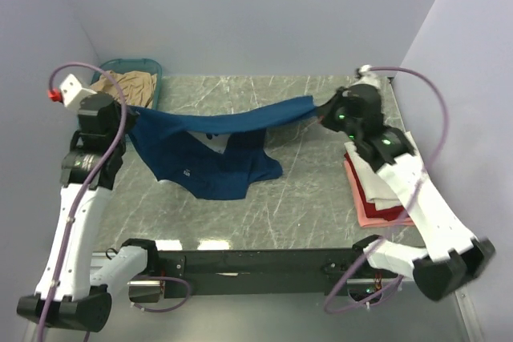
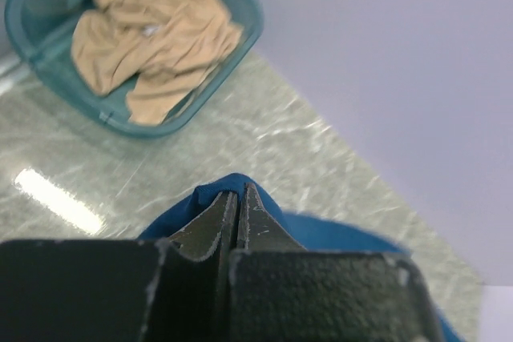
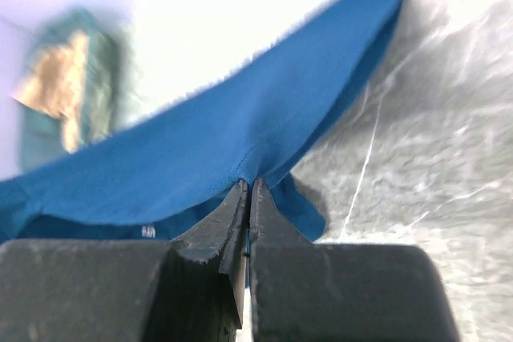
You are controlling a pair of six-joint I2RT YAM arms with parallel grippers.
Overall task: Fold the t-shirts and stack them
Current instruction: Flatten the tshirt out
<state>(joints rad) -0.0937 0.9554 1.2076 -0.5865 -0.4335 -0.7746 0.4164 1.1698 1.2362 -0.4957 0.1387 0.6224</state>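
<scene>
Left tool (image 2: 238, 191) and right tool (image 3: 248, 187) each clamp an edge of the dark blue t-shirt (image 1: 200, 158) (stretched between them, sagging onto the worktop (image 1: 309, 190)).

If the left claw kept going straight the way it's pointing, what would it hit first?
The left gripper is shut on the dark blue t-shirt, so that cloth comes first. Past it, probably bare table, then the wall; the teal basket seems off to the left, though depth is unclear.
</scene>
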